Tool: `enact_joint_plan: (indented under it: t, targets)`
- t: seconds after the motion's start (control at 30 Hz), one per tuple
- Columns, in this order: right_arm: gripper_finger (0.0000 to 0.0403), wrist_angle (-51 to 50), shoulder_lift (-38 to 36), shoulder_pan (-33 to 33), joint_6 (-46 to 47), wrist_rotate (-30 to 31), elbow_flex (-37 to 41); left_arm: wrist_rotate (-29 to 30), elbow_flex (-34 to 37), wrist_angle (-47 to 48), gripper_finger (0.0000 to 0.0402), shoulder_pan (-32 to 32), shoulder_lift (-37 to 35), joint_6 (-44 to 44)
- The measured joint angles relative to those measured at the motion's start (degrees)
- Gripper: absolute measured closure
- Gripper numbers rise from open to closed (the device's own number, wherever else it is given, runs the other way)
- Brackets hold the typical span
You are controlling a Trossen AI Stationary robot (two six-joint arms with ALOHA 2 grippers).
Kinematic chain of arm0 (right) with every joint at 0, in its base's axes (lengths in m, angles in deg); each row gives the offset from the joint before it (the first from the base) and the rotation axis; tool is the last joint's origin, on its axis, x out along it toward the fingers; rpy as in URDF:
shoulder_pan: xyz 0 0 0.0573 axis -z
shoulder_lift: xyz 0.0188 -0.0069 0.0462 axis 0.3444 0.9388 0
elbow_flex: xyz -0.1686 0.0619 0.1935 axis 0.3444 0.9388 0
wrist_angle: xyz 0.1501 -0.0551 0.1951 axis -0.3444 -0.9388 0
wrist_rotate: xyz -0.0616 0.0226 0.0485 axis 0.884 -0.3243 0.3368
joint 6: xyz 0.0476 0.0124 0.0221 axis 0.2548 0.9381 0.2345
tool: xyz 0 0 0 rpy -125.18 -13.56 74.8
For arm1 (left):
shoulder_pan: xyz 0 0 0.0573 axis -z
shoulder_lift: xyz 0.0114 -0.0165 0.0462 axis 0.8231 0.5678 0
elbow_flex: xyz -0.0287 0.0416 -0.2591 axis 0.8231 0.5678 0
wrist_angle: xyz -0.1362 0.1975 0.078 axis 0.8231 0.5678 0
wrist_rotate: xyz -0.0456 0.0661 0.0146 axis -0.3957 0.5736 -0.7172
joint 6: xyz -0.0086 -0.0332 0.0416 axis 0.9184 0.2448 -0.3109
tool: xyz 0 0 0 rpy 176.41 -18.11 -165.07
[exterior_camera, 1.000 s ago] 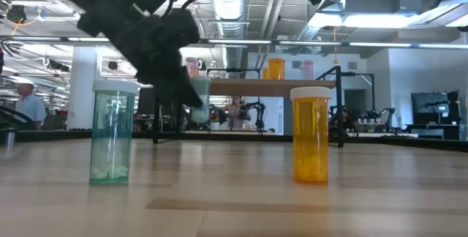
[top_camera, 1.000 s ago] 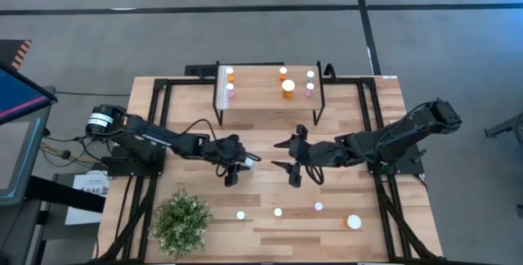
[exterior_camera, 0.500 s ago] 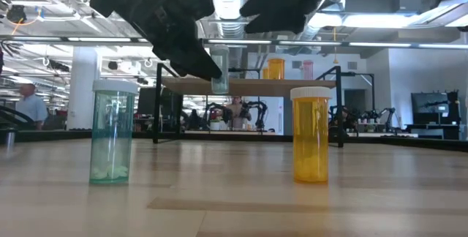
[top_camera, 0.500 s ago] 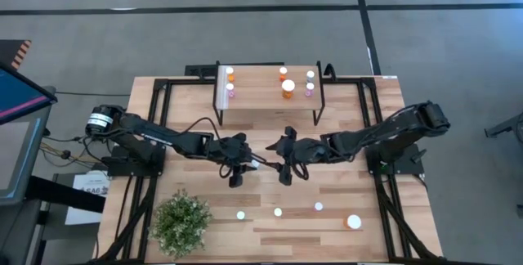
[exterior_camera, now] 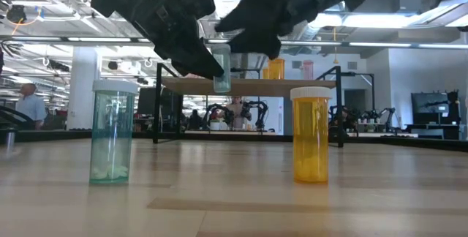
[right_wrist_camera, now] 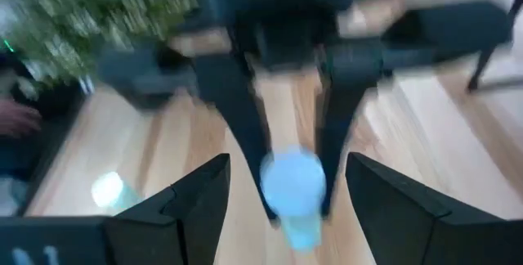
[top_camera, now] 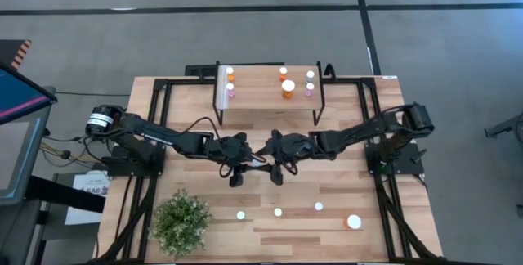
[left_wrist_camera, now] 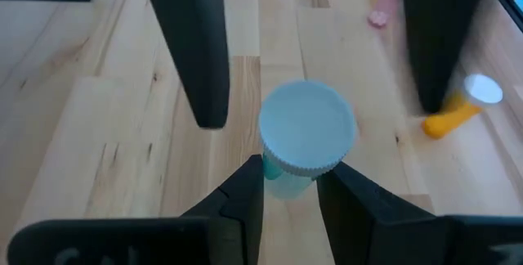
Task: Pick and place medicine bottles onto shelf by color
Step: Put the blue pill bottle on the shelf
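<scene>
My left gripper [top_camera: 250, 161] hangs over the table's middle, shut on a pale green medicine bottle [left_wrist_camera: 304, 134] with a white cap, held in the air in front of the shelf [top_camera: 261, 101]. My right gripper [top_camera: 271, 157] faces it, open. Its fingers [left_wrist_camera: 198, 52] stand on either side of the bottle's cap end without touching it. On the shelf stand several orange, pink and green bottles [top_camera: 288, 87]. More bottles stand on the table's near part: a green one [exterior_camera: 112, 133] and an orange one [exterior_camera: 311, 134]. My left gripper pinches the bottle's green body just under the cap [left_wrist_camera: 286, 181] between its two fingers. The fingers slant down from the table's left. The bottle [exterior_camera: 221, 69] is lifted clear of the table, roughly upright with its cap up.
A bushy green potted plant [top_camera: 181, 222] stands at the near left. Several white-capped bottles [top_camera: 278, 212] stand in a row along the near edge, a larger one [top_camera: 354, 222] at the right. The shelf's black legs [top_camera: 317, 116] stand just beyond the grippers.
My left gripper has risen a little with the green bottle, lifting it up to the height of the shelf top, then kept still. My right gripper has come down and toward the table's left, up to the bottle, its open fingers now flanking the cap.
</scene>
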Motion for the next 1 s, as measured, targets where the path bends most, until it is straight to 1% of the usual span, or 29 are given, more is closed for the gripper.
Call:
enact_joint_plan:
  t: [0.4, 0.53, 0.67, 0.77, 1.0]
  targets:
    - [0.0137, 0.27, 0.56, 0.13, -0.04, -0.84, 0.19, -0.22, 0.01, -1.33, 0.0315, 0.02, 0.00, 0.00]
    - [0.0137, 0.19, 0.56, 0.13, -0.08, -0.85, 0.19, -1.64, 0.02, -2.63, 0.0315, 0.02, 0.00, -0.18]
    - [0.0142, 0.18, 0.54, 0.13, -0.08, -0.83, 0.19, -1.88, 0.02, -3.11, 0.0315, 0.02, 0.00, -0.24]
    - [0.0162, 0.12, 0.54, 0.13, -0.11, -0.83, 0.19, -1.90, 0.02, -3.75, 0.0315, 0.07, 0.00, -0.66]
    - [0.0229, 0.08, 0.54, 0.11, -0.96, -0.86, 0.19, -1.79, 0.02, -3.66, 0.0315, 0.05, 0.00, -0.94]
